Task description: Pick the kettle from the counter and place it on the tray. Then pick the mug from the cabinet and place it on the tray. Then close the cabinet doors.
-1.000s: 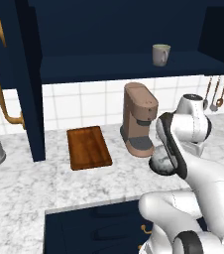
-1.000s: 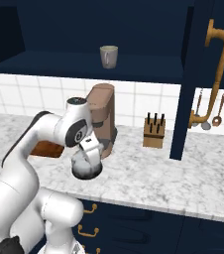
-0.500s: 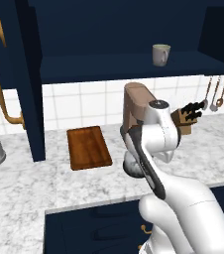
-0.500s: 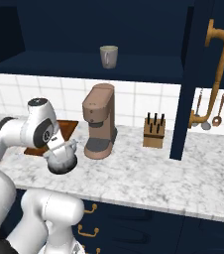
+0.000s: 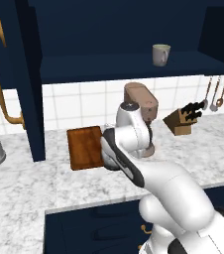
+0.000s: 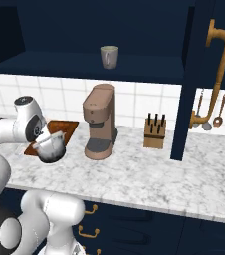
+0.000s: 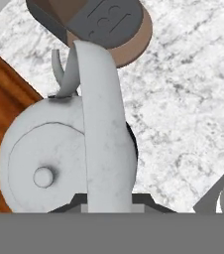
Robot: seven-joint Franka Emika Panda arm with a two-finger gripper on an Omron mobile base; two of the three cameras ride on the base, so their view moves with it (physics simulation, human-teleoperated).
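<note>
The gripper [image 6: 49, 141] is closed on the handle of the kettle [image 6: 51, 147] and holds it in the air above the table [image 6: 149, 172], over the near right edge of the tray [image 5: 85, 147]. In the hand view the kettle [image 7: 64, 158] sits right under the camera, its broad handle arching up the middle, its spout pointing toward 12 o'clock at the base of the coffee machine [image 7: 104, 25], and the tray [image 7: 5, 119] at 9 o'clock. On the table the coffee machine [image 6: 100, 122] stands at 3 o'clock of the tray, with a knife block [image 6: 155, 132] farther right. The mug [image 6: 109, 57] stands upright on the shelf of the cabinet [image 6: 59, 62], at 12 o'clock above the coffee machine. A cabinet door [image 6: 204, 74] is swung open.
</note>
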